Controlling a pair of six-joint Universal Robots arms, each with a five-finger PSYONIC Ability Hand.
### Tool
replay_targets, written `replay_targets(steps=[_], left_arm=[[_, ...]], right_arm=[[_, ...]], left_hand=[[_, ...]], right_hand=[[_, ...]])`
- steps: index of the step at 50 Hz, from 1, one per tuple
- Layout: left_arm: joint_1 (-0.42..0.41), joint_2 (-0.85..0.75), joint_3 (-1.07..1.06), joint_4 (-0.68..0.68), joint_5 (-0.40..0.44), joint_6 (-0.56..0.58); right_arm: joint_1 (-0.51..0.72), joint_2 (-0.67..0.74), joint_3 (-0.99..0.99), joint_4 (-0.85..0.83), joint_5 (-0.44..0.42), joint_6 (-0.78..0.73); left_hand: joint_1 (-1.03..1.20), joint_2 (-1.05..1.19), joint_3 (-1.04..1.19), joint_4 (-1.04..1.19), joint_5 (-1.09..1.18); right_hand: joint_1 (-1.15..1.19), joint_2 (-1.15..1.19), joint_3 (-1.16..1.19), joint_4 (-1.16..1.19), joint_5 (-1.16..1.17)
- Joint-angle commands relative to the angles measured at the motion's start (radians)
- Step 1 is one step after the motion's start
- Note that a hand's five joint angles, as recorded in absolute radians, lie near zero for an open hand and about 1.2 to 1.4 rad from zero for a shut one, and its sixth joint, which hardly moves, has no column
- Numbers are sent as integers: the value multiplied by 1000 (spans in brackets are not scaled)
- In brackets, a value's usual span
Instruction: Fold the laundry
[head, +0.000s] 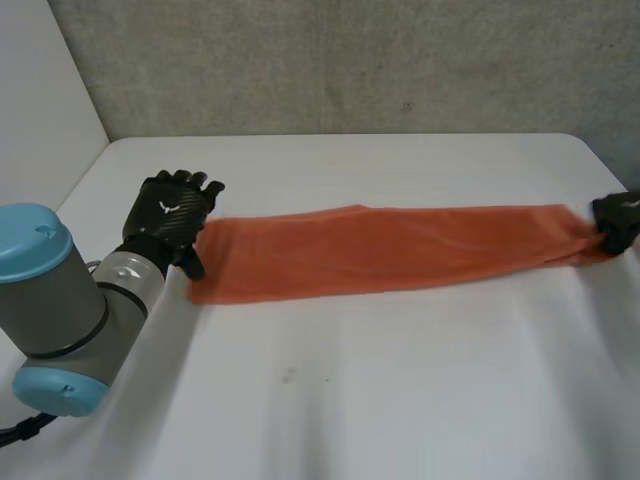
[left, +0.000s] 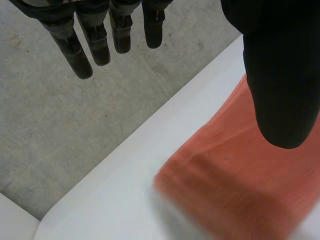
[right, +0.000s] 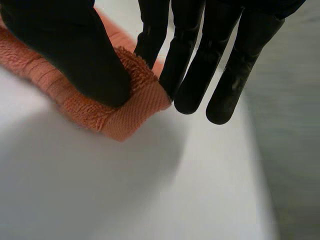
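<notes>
An orange towel (head: 400, 250) lies folded into a long strip across the white table (head: 380, 380). My left hand (head: 170, 215) hovers at the strip's left end with its fingers (left: 82, 47) straight and spread and its thumb (left: 282, 85) above the towel (left: 240, 185), holding nothing. My right hand (head: 620, 222) is at the strip's right end. There its thumb (right: 75, 55) and fingers (right: 192, 65) pinch the towel's hemmed corner (right: 130, 112), which bunches up between them.
The table's far edge (head: 350, 137) meets a grey wall (head: 350, 60). A grey floor (left: 60, 130) lies beyond the table edge by my left hand. Bare table surface stretches in front of the towel.
</notes>
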Motion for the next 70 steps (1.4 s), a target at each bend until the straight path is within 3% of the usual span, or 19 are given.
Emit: replay_targets(steps=[1,5,8,16,17,20,21,24,25,28,33,36,38,39,42,51,54,57,70], left_arm=[[-1,13,-8,0,-1,0],[-1,23,-11,0,-3,0],[-1,29,-20,0,-1,0],[1,38,-26,0,-1,0],[2,38,-26,0,-1,0],[5,38,-25,0,-1,0],[5,38,-26,0,-1,0],[5,38,-28,0,-3,0],[4,38,-28,0,-3,0],[1,38,-29,0,-3,0],[-4,38,-29,0,-1,0],[-18,36,-17,3,0,-1],[-36,30,-5,10,3,-1],[-36,30,-5,10,3,-1],[-75,15,28,24,7,-3],[-170,-68,124,27,-3,-1],[-180,-76,124,27,-3,-1],[-180,-76,118,27,-3,0],[-167,-49,72,26,-4,-1]], right_arm=[[-10,-80,-37,-89,117,-195],[38,-89,-69,-97,104,-242],[209,-94,-103,-118,58,-224],[475,-94,-72,-217,-143,-223],[571,-84,-50,-245,-224,-230],[604,-83,-39,-257,-255,-232],[701,-62,5,-302,-360,-236],[734,-31,24,-321,-398,-238],[757,18,45,-335,-424,-249],[757,46,53,-316,-421,-272],[739,31,64,-309,-386,-275],[637,-73,87,-269,-239,-194],[610,-97,96,-255,-203,-160],[551,-147,124,-214,-111,-41],[520,-152,148,-169,-53,76],[409,-150,253,3,-87,235],[380,-149,268,7,-87,236],[371,-147,268,3,-85,241],[354,-133,267,0,-87,258]], left_hand=[[-21,-30,-41,-31,-48],[-21,-30,-41,-31,-48],[-21,-30,-41,-31,-48],[-21,-30,-41,-31,-48],[-21,-30,-41,-31,-48],[-21,-30,-41,-31,-48],[-21,-30,-41,-31,-48],[-21,-30,-41,-31,-48],[-21,-30,-41,-31,-48],[-21,-30,-41,-31,-48],[-21,-30,-41,-31,-48],[-21,-30,-41,-31,-48],[-21,-30,-41,-31,-48],[-21,-30,-41,-31,-48],[-21,-30,-41,-31,-48],[-20,-29,-40,-30,-47],[-20,-29,-40,-30,-47],[-20,-29,-40,-30,-47],[-21,-30,-41,-31,-48]], right_hand=[[436,221,216,207,254],[436,221,216,207,254],[436,221,216,207,254],[436,221,216,207,254],[436,221,216,207,254],[436,221,216,207,254],[436,221,216,207,254],[436,221,216,207,254],[19,-196,-201,-211,-164],[-786,-1000,-1005,-1015,-968],[-786,-1000,-1005,-1015,-968],[-786,-1000,-1005,-1015,-968],[-786,-1000,-1005,-1015,-968],[-786,-1000,-1005,-1015,-968],[-786,-1000,-1005,-1015,-968],[-752,-967,-972,-982,-935],[-576,-791,-796,-806,-759],[-148,-363,-368,-377,-330],[-179,-394,-399,-409,-362]])
